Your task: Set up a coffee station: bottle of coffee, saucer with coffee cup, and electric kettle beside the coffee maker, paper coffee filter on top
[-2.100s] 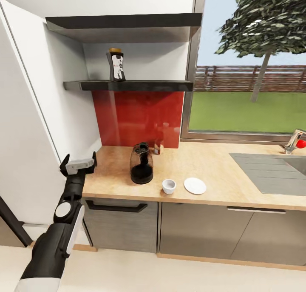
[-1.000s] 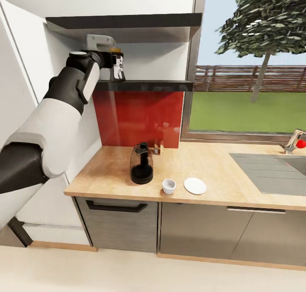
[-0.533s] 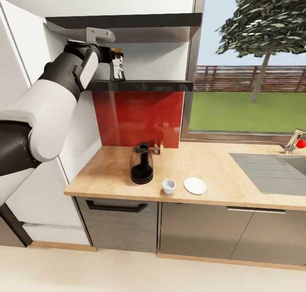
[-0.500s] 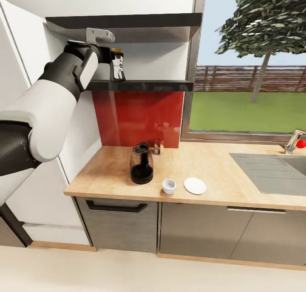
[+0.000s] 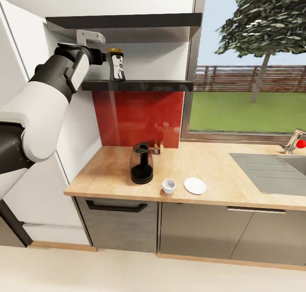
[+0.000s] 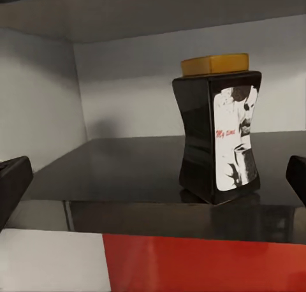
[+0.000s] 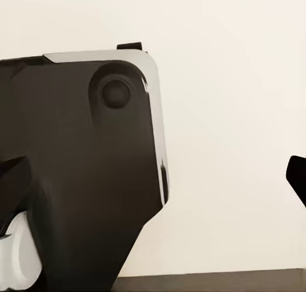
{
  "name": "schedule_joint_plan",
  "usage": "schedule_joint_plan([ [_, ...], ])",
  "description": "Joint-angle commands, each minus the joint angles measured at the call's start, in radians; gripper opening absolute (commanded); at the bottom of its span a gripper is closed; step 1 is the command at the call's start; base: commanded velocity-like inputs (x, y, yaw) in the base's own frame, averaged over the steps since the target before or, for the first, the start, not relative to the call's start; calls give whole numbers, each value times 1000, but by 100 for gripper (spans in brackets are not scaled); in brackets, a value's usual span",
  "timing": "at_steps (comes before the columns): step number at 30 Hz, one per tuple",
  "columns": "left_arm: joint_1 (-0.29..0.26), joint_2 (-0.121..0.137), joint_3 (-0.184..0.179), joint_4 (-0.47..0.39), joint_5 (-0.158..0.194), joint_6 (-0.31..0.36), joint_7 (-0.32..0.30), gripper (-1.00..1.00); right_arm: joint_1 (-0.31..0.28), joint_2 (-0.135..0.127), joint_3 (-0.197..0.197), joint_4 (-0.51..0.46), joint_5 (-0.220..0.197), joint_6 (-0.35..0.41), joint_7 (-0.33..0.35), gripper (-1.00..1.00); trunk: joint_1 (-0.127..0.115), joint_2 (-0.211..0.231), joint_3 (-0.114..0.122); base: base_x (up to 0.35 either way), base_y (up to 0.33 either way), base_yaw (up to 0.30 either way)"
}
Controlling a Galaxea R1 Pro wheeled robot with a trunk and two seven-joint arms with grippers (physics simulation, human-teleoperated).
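The coffee bottle [image 5: 116, 65], dark with a yellow lid and a pictured label, stands upright on the lower black shelf [image 5: 140, 85]. My left gripper [image 5: 103, 56] is raised just left of it, apart from it. In the left wrist view the bottle [image 6: 220, 136] stands ahead, and the left gripper [image 6: 153, 183] is open with its fingertips [image 6: 13, 183] at the frame's edges. On the countertop [image 5: 106, 177] stand a dark jug-shaped appliance [image 5: 141, 164], a white cup [image 5: 168, 186] and a white saucer [image 5: 195, 185]. The right gripper [image 7: 153, 180] is open, facing the pale floor.
A small brown item [image 5: 158, 147] stands behind the dark appliance against the red backsplash [image 5: 136, 117]. A sink [image 5: 272, 170] with a faucet [image 5: 295, 141] lies at the counter's right. A second shelf [image 5: 127, 26] hangs close above the bottle. A white tall cabinet [image 5: 38, 190] is at the left.
My left arm rose from beside the counter up to the shelf, came close to the bottle, then drew back a little to the left. The bottle has stayed on the shelf.
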Motion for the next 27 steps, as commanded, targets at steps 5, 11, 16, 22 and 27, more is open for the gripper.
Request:
schedule_joint_plan([
  [5, -1, 6, -4, -2, -9, 5, 4, 100, 0, 3, 8, 1, 14, -3, 6, 100, 1, -2, -2, 0, 0, 0],
  [11, -1, 7, -5, -2, -11, 1, 6, 100, 1, 2, 7, 1, 35, -2, 102, 100, 1, -2, -2, 0, 0, 0],
  [16, 0, 8, -5, 1, -11, 1, 10, 100, 1, -2, 6, 1, 37, -3, 147, 100, 1, -2, -2, 0, 0, 0],
  [22, 1, 6, -2, 0, -5, 1, 9, 100, 1, -3, 6, 1, 36, -5, 154, 100, 1, -2, -2, 25, 0, 0],
  [27, 1, 6, -1, 3, 0, 2, 5, 100, 1, -4, 6, 1, 36, -5, 154, 100, 1, -2, -2, 243, 0, 0],
])
